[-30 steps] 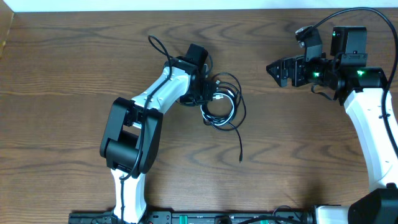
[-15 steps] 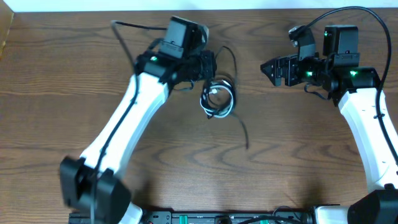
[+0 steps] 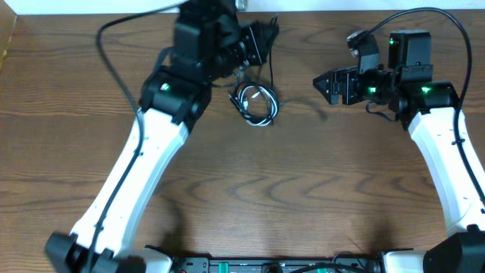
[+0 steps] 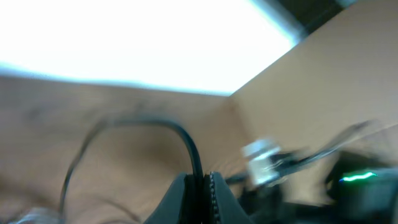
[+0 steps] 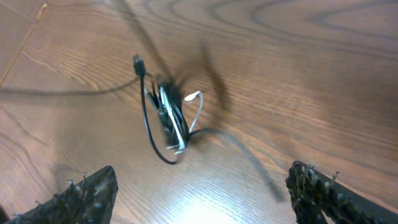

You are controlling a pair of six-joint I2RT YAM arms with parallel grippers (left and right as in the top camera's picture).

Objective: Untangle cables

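The left gripper [image 4: 200,185], clamped on the black cable [image 4: 186,140] at top centre, holds it with the coiled bundle [image 3: 255,104] just below; separating seems underway, and the wide-open, empty right gripper [image 3: 327,82] should next pin the white cable [image 5: 194,96]

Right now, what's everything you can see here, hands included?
table: one, brown wood, beneath everything.
black cable: one, black, running from the left hand into a small bundle at the back middle.
white cable: one, white, coiled in that bundle.
wall strip: one, white, along the far edge.
arms: two, white and black, left arm, right arm.
left hand: one, black, shut on the black cable.
right hand: one, black, open, empty, right of the bundle.
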